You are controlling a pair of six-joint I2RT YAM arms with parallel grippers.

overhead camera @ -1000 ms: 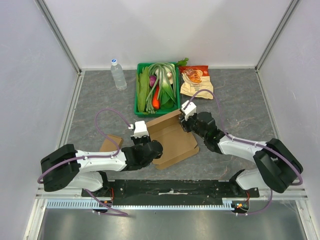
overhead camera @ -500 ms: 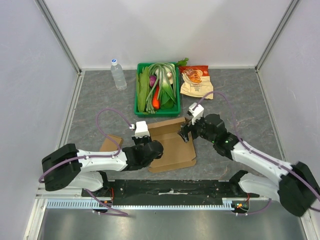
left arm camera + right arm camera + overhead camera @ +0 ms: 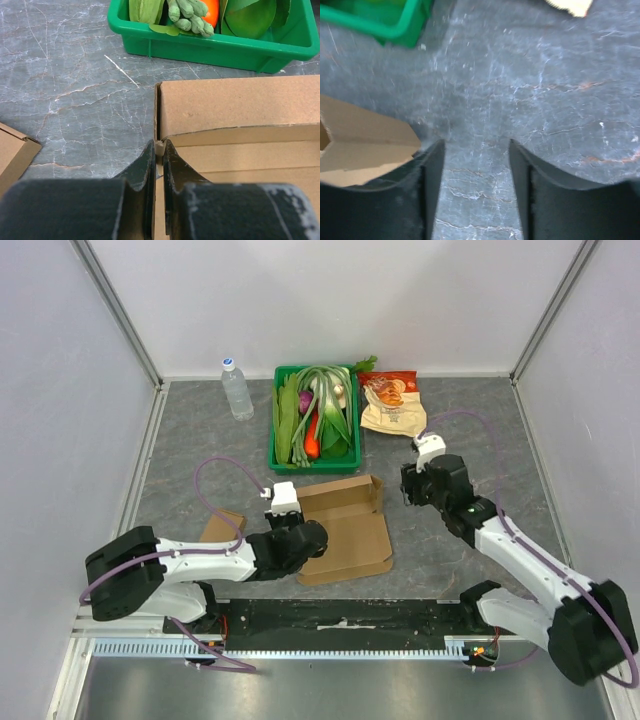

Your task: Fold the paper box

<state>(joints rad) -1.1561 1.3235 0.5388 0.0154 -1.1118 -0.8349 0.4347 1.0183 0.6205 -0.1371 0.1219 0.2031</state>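
The cardboard box (image 3: 345, 530) lies just below the middle of the top view, on the grey marbled table (image 3: 180, 460). It is mostly flat, with its far wall standing up along the upper edge and a short flap raised at the upper right corner.

The left gripper (image 3: 159, 150) is at the box's left edge. In the left wrist view, its two dark fingers are pinched nearly together on the thin upright cardboard wall at that edge, just short of the far left corner.

The right gripper (image 3: 476, 150) hangs to the right of the box, apart from it. Its fingers stand well apart with only bare table between them, and it holds nothing. In its own view, a corner of the box shows at the left edge, just beside the left finger (image 3: 432, 175).

Just beyond the box, in the upper middle of the top view, sits a green crate (image 3: 277, 420) full of vegetables: leeks, something orange, and green pods. A water bottle (image 3: 237, 390) stands to its left, and a snack bag (image 3: 392, 403) lies to its right. A second piece of cardboard (image 3: 222, 527) lies at lower left, by the left arm.
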